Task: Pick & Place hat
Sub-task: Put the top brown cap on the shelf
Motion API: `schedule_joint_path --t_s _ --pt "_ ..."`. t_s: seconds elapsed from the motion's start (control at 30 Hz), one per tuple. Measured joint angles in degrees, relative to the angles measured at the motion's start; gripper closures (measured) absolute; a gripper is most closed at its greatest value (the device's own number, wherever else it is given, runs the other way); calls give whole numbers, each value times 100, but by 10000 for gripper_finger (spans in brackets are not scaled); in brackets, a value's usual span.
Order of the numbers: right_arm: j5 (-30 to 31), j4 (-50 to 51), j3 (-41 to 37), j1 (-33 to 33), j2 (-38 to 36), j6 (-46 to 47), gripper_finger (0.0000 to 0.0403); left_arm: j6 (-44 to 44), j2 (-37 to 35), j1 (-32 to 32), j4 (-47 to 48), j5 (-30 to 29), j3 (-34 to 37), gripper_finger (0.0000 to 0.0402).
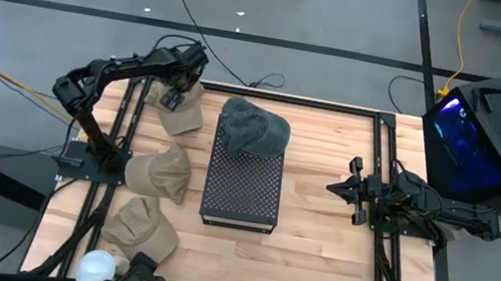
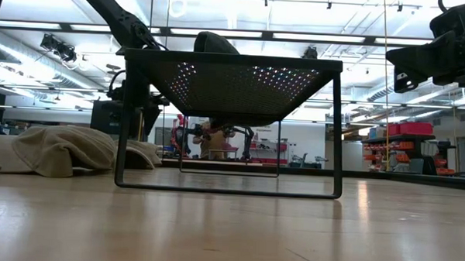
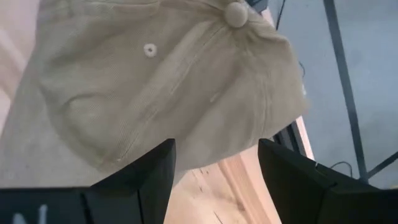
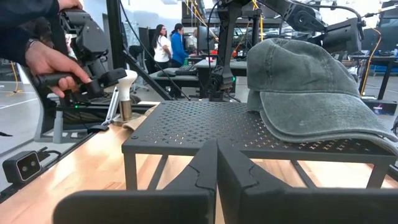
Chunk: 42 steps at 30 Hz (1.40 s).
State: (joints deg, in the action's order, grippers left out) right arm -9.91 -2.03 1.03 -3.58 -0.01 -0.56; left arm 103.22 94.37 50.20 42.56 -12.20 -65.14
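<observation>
A tan cap (image 1: pixel 181 112) lies crown up near the table's far left corner; in the left wrist view the tan cap (image 3: pixel 161 81) shows its top button. My left gripper (image 1: pixel 174 98) hovers just above it, open, with its fingers (image 3: pixel 152 177) over the cap's edge; I cannot tell whether they touch it. A grey-green cap (image 1: pixel 253 127) rests on the far end of a black perforated stand (image 1: pixel 243 185); the right wrist view also shows this grey-green cap (image 4: pixel 311 81). My right gripper (image 1: pixel 337 188) waits shut at the table's right, above the wood, its tip (image 4: pixel 216 149) pointing at the stand.
Two more tan caps (image 1: pixel 158 172) (image 1: pixel 142 227) lie along the table's left side. A white knob-like object (image 1: pixel 95 269) and a person's hand (image 4: pixel 46 62) are at the near left corner. A glowing computer case (image 1: pixel 487 143) stands beyond the right edge. Bare wood lies right of the stand.
</observation>
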Motion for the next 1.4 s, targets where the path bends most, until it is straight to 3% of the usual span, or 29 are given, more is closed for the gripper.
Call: schedule_joint_path --t_s 0.17,0.47,1.4 --pt "-2 -1 -1 -1 0 0 396 285 0 59 345 4 0 165" --pt "0 -1 -1 1 0 0 396 -116 -2 151 952 6 0 165" --pt "-2 1 -1 -1 0 0 396 -822 315 -22 980 107 -4 167"
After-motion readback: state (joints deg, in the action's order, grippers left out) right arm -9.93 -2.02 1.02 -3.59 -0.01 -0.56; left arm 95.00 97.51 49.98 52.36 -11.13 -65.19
